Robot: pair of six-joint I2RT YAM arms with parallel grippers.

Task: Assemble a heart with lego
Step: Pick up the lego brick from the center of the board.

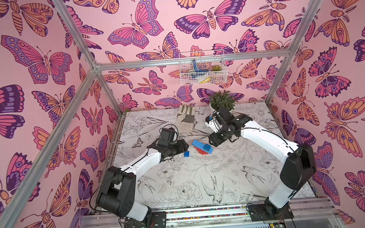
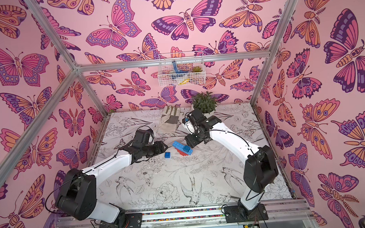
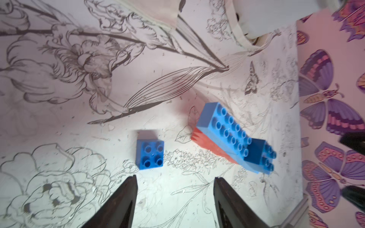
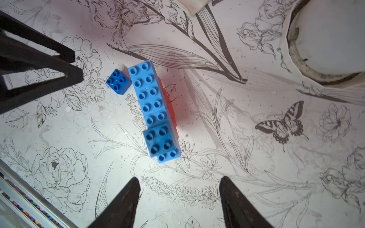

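pink walls [image 1: 171, 21] covered in purple and orange butterflies, table [image 1: 203, 182] is white with black line-drawn flowers and birds, brick stack [image 1: 202, 147] light blue over red, with a darker blue square brick [image 1: 186, 154] at its 8 o'clock

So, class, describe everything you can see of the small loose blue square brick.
The small blue brick is a square of glossy plastic, with four round studs in a two-by-two grid. It sits flat, studs up, on the flower-printed table, beside the joined stack but apart from it; only the table touches it.
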